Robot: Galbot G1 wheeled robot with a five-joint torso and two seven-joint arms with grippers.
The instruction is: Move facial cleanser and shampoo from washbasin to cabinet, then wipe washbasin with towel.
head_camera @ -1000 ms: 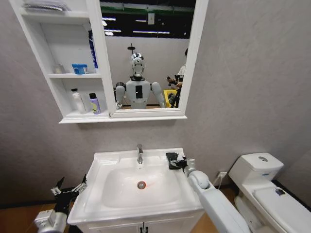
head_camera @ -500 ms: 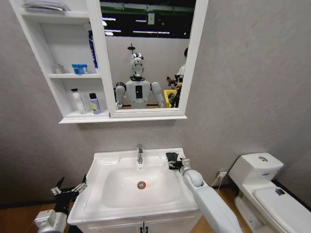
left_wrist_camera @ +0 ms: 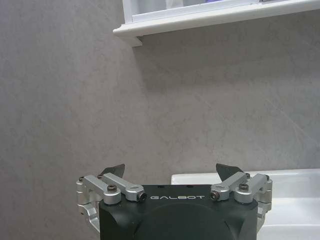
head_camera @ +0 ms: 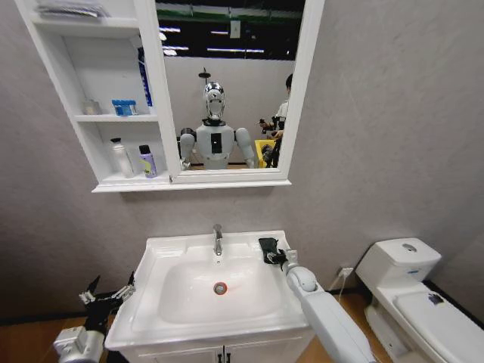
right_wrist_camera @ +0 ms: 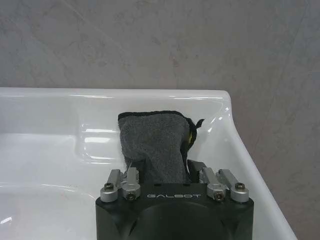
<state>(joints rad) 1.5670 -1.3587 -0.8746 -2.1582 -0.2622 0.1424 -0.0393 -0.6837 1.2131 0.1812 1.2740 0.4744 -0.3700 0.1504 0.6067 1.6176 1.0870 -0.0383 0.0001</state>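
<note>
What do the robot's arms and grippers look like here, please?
Both arms have smooth white shells. The right gripper has a black housing marked GALBOT in pale letters, with silver metal linkages fastened by dark screws. The left gripper is the same build: black body, GALBOT marking, silver links, and dark pointed fingers. From the head view its fingers look black and thin.

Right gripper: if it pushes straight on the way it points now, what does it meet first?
The towel, already between its jaws on the washbasin ledge; beyond that, probably the basin's raised back rim.

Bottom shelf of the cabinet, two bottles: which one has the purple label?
The shorter bottle, nearer the mirror, black cap. The taller bottle beside it is plain white.
</note>
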